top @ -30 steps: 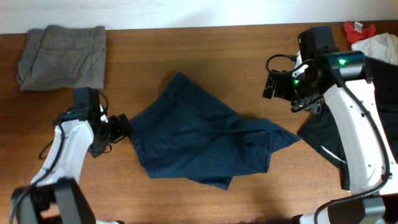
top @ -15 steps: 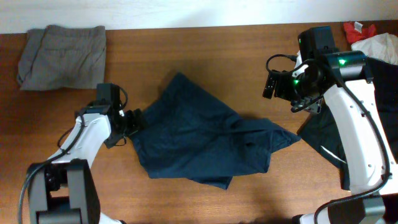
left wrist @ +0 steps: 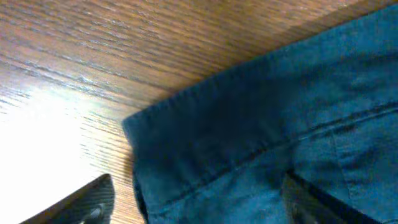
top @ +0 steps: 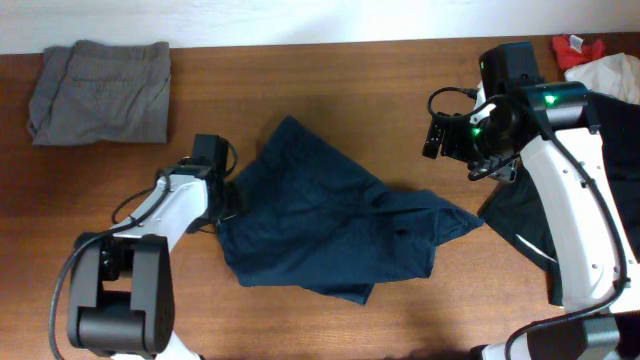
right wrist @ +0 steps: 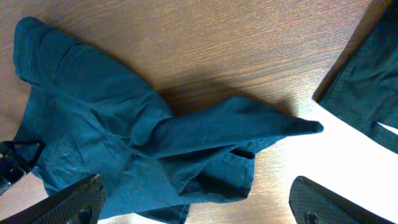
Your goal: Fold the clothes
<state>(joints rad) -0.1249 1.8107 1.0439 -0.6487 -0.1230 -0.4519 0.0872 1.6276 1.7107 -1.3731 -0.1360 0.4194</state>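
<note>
Left end effector (left wrist: 199, 196) stood apart, astride the waistband corner of the navy shorts (top: 330, 225), crumpled mid-worktop (top: 300, 90). Right end effector (right wrist: 199, 202) hung apart, empty, toward the right edge.

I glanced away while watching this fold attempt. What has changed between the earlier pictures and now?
The left gripper swept right to the navy garment and now sits at its left corner, jaws open astride the edge, nothing gripped yet. The navy garment itself, the right gripper, open, and the grey folded garment stayed put.
</note>
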